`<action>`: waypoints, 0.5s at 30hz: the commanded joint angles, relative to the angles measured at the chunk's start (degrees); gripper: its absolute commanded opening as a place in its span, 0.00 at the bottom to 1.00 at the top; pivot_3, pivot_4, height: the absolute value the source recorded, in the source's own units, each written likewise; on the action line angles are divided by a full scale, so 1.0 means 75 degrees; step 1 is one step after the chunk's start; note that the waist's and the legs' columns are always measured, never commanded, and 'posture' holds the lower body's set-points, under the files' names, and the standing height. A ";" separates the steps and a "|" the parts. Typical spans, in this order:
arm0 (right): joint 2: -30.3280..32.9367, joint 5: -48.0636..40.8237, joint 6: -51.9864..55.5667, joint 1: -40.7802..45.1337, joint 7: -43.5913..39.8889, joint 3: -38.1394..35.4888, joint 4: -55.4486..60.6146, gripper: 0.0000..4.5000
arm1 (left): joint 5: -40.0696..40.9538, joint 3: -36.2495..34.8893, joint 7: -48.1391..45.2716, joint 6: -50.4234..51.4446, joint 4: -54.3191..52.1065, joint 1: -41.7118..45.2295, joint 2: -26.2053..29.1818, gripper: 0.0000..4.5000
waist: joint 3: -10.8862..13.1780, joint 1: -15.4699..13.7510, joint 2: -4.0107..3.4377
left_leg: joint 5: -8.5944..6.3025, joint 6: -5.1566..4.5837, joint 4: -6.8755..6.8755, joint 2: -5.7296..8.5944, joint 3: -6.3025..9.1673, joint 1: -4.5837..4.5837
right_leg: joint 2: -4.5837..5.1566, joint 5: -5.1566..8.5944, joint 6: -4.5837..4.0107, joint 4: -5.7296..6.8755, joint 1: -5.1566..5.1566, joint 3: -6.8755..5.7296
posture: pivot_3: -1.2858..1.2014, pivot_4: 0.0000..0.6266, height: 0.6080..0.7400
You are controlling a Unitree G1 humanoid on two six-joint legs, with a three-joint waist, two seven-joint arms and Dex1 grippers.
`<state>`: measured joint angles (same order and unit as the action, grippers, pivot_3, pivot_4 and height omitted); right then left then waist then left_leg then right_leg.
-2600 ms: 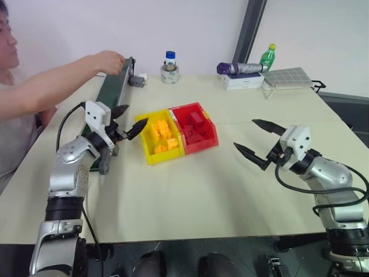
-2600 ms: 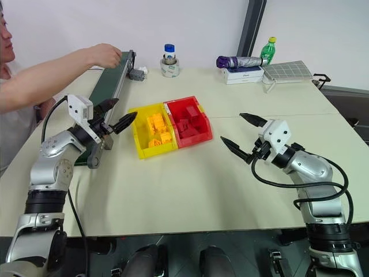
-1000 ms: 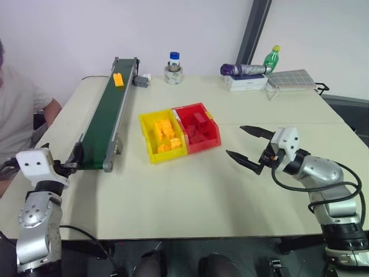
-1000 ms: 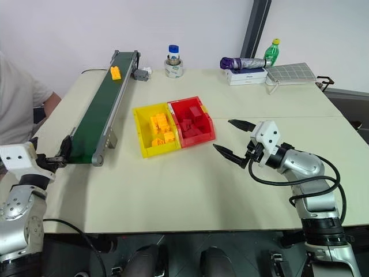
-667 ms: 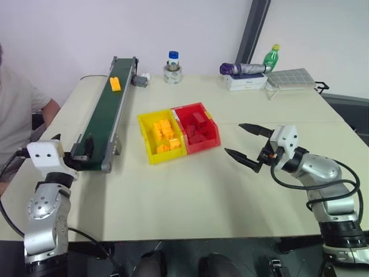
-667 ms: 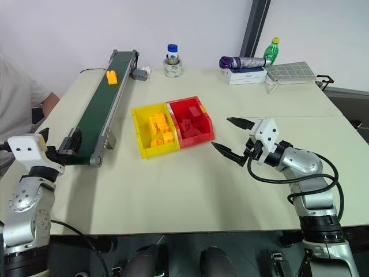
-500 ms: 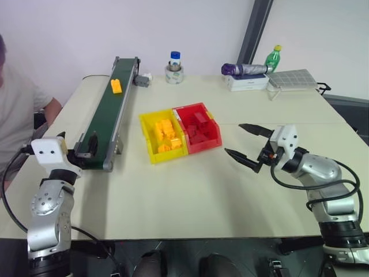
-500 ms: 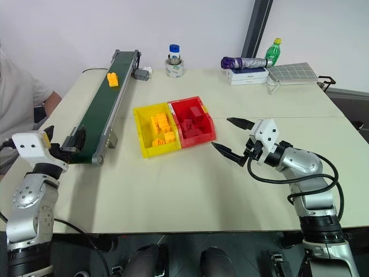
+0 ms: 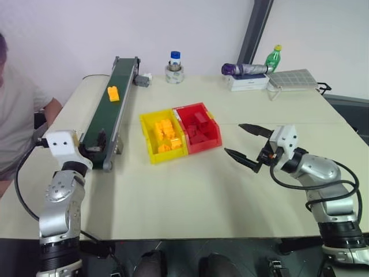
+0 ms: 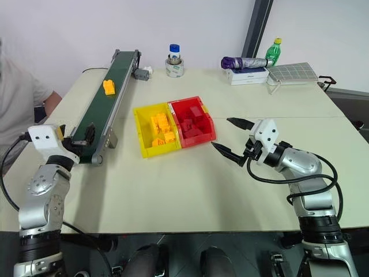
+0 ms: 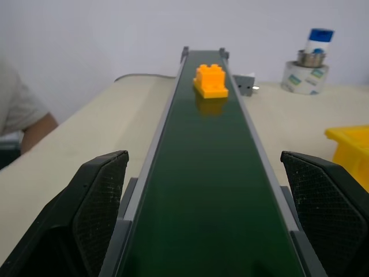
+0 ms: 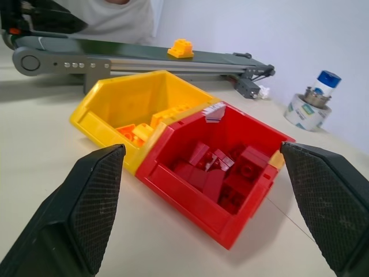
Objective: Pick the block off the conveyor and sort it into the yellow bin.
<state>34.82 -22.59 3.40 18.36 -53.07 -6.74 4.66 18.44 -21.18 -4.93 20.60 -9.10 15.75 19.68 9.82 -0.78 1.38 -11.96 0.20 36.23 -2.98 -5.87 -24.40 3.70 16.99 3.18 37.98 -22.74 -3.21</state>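
The left end effector (image 11: pixel 207 219), two black fingers spread wide and holding nothing, sits at the near end of the long dark green conveyor belt in its grey metal frame (image 9: pixel 109 115), sighting straight along it. The right end effector (image 9: pixel 249 147) is likewise spread and empty, low over the pale tabletop (image 9: pixel 190 190) near the red plastic bin of dark red blocks (image 9: pixel 197 126). Joined to that is the yellow plastic bin with sloped walls (image 9: pixel 147 138), already holding orange pieces. Further along the belt rides the small yellow-orange plastic brick (image 11: pixel 210 79), studs up. It looks light, rigid and rather slick, so pinching its flat opposite sides, low down, seems safest. The frame rails flank it closely. Beyond stand a blue-capped jar (image 9: pixel 174 68) and a green bottle (image 9: pixel 268 56); a person's arm (image 9: pixel 23 115) lies at the table edge
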 commanded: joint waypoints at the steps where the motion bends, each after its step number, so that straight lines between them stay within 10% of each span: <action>1: -0.0001 -0.0022 -0.0068 -0.0037 0.0027 -0.0035 0.0238 1.00 | -0.0134 0.0183 0.0395 0.0800 -0.0146 0.0806 0.0193 0.99 | 0.0000 0.0002 0.0000 | 0.0000 0.0000 0.0004 0.0002 0.0000 0.0000 | 0.0000 0.0000 0.0000 0.0000 0.0004 0.0000 | 0.52 0.24 1.00; 15: -0.0088 0.0000 0.0010 0.0034 0.0211 0.0116 0.0359 1.00 | -0.0676 0.0448 0.0254 0.0568 0.4680 0.4469 0.0591 0.99 | 0.0005 0.0018 0.0009 | 0.0003 -0.0003 -0.0002 0.0006 -0.0007 -0.0004 | -0.0013 -0.0010 0.0026 0.0000 -0.0003 -0.0004 | 0.52 0.24 1.00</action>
<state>33.98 -22.03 3.56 18.47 -51.95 -4.73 4.88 14.64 -18.64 -2.16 27.01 23.98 47.78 22.94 9.86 -0.64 1.45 -11.94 0.17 36.22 -2.92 -5.94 -24.44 3.60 16.91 3.40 37.96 -22.77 -3.24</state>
